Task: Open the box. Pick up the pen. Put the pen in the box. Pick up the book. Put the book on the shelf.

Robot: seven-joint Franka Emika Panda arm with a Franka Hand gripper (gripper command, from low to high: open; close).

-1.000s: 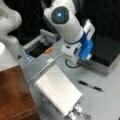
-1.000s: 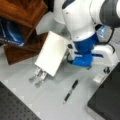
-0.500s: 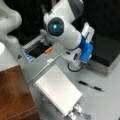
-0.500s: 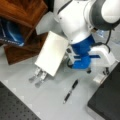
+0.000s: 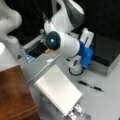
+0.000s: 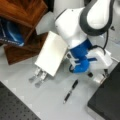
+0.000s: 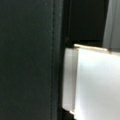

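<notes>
The box (image 5: 110,50) lies shut at a front view's right, its black lid flat over grey sides; in a front view it fills the bottom right corner (image 6: 107,100). My gripper (image 6: 99,78) hangs at the box's near edge, below the blue wrist. The wrist view shows the dark lid (image 7: 27,60) close up beside a white block. The black pen (image 5: 91,86) (image 6: 70,91) lies loose on the table, apart from the gripper. The white book (image 5: 58,91) (image 6: 51,53) leans tilted beside the brown shelf (image 5: 15,95) (image 6: 22,15).
Slotted metal strips (image 5: 78,112) (image 6: 38,76) stick out under the book's lower edge. A dark bin with an orange piece (image 5: 47,50) stands behind the arm. A blue book (image 6: 10,35) lies inside the shelf. A second white arm (image 5: 10,27) rises at the left.
The arm has swung down and tilted, the gripper sinking slightly at the box's edge. Pen and book have not moved.
</notes>
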